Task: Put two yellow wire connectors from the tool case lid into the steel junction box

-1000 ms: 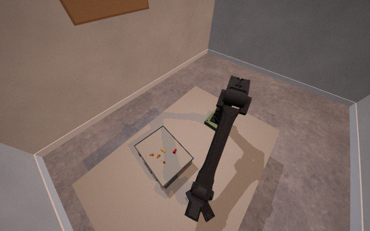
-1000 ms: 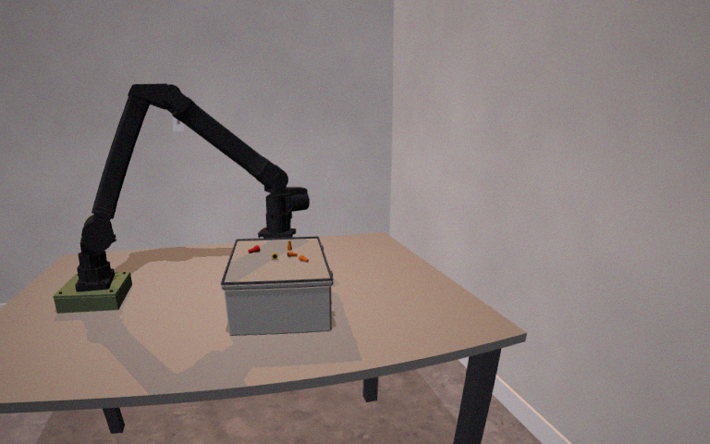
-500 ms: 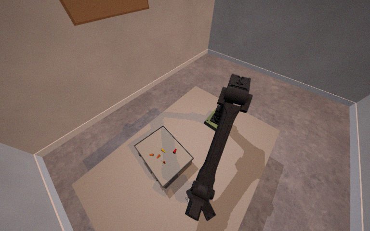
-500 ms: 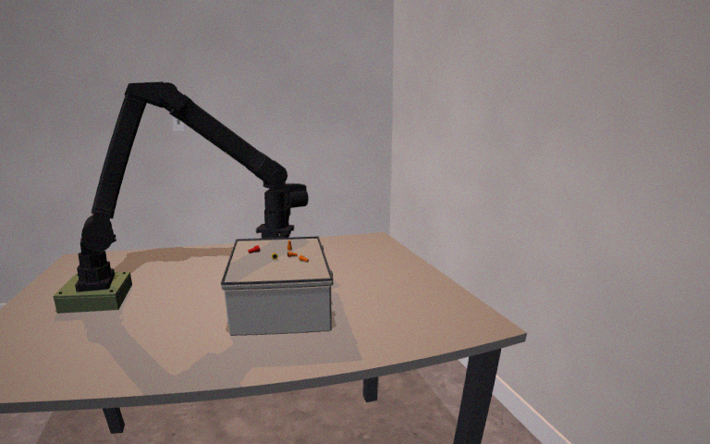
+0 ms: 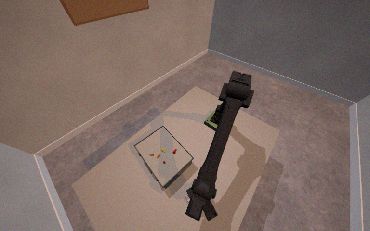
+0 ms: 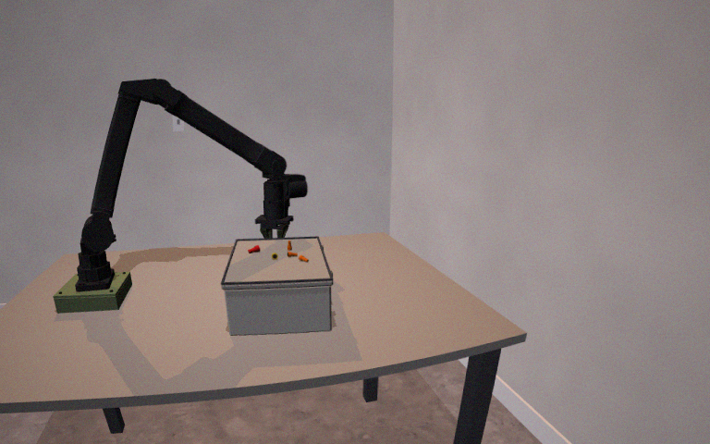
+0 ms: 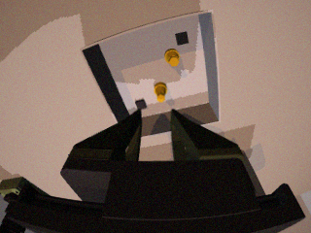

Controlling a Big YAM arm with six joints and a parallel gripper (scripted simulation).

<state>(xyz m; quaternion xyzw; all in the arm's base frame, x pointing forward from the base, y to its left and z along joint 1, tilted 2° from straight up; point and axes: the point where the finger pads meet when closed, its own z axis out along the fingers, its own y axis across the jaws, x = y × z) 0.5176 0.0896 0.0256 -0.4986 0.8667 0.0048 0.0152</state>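
In the wrist view the steel junction box (image 7: 209,58) lies open on the table below my gripper (image 7: 155,116). Two yellow wire connectors (image 7: 173,57) (image 7: 159,91) lie on its floor. My gripper (image 5: 200,211) (image 6: 274,232) hangs above the box with its fingers a little apart and nothing between them. The grey tool case (image 6: 277,308) stands mid-table. One yellow connector (image 5: 163,149) (image 6: 274,255) lies on its flat lid (image 5: 152,141) (image 6: 250,272). The arm and the case hide the junction box in the top and exterior views.
A red connector (image 5: 174,150) (image 6: 253,249) and three orange ones (image 5: 151,154) (image 5: 158,156) (image 5: 164,161) also lie on the lid. The arm's green base (image 5: 211,122) (image 6: 93,298) sits at the table's far side. The tool case stands close beside the junction box.
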